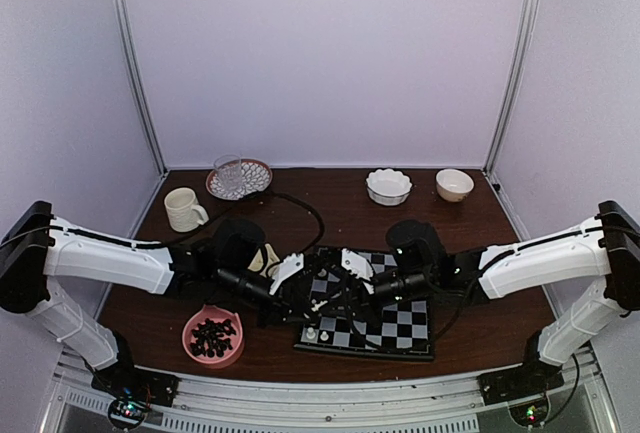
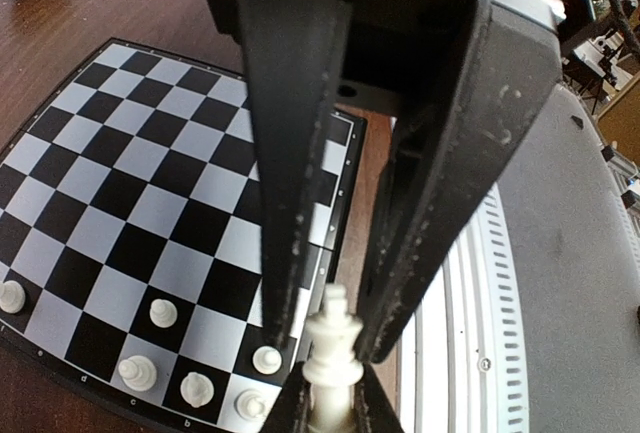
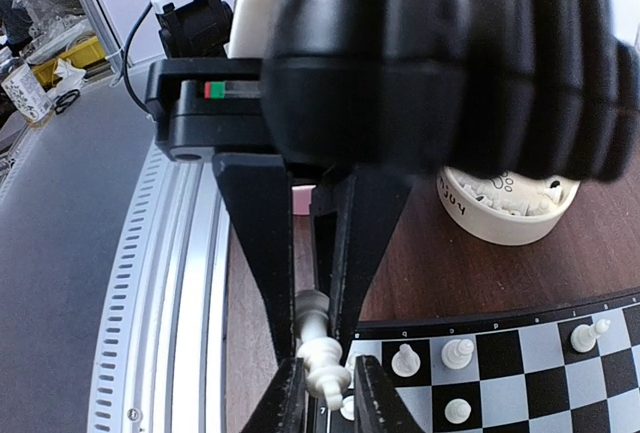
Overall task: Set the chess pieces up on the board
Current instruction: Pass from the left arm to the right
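Left wrist view: chess piece (image 2: 335, 338) pinched in left gripper (image 2: 328, 401), long axis pointing into narrow jaws of right gripper (image 2: 325, 350), hold there unclear.

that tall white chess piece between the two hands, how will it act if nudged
The chess piece is tall and slim, so a nudge would probably tip it. It looks like small hard plastic, likely light and stiff. Its smooth rounded shape may twist in a pinch.
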